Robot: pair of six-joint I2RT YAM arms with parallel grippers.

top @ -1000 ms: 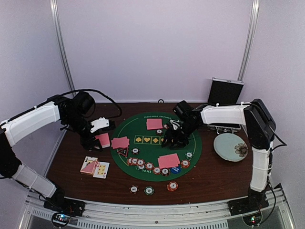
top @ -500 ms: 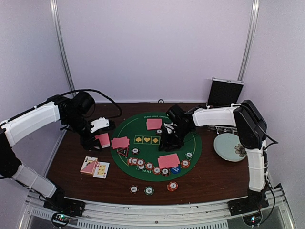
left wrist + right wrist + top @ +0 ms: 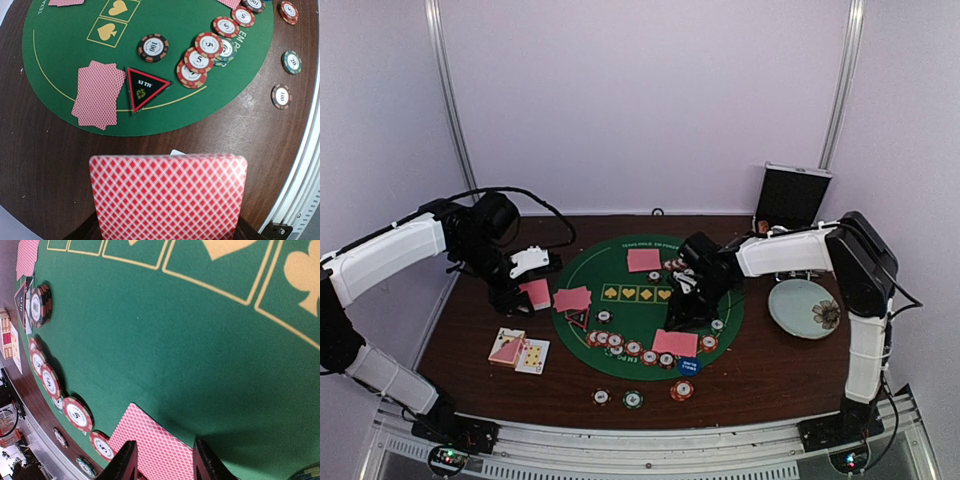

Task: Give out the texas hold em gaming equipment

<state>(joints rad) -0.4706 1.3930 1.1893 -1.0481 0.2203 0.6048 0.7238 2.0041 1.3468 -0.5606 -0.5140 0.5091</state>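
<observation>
Hovering low over the green mat [image 3: 630,318], the right pincer [image 3: 164,452] stands spread, its two fingertips apart above a face-down red-backed card [image 3: 145,440] whose near end is cut off by the frame. The left pincer [image 3: 525,290] is pressed tight on a deck [image 3: 167,197] held over the left side of the table [image 3: 760,375]; the deck hides its fingers. A curve of striped chips [image 3: 208,45] lines the mat's near edge, with a blue disc [image 3: 687,365] close by, its lettering unreadable.

A robot test booth: plain lilac walls [image 3: 640,100] and metal corner poles [image 3: 452,100] stand behind the right claw [image 3: 681,317], enclosing the brown worktop [image 3: 760,370].
</observation>
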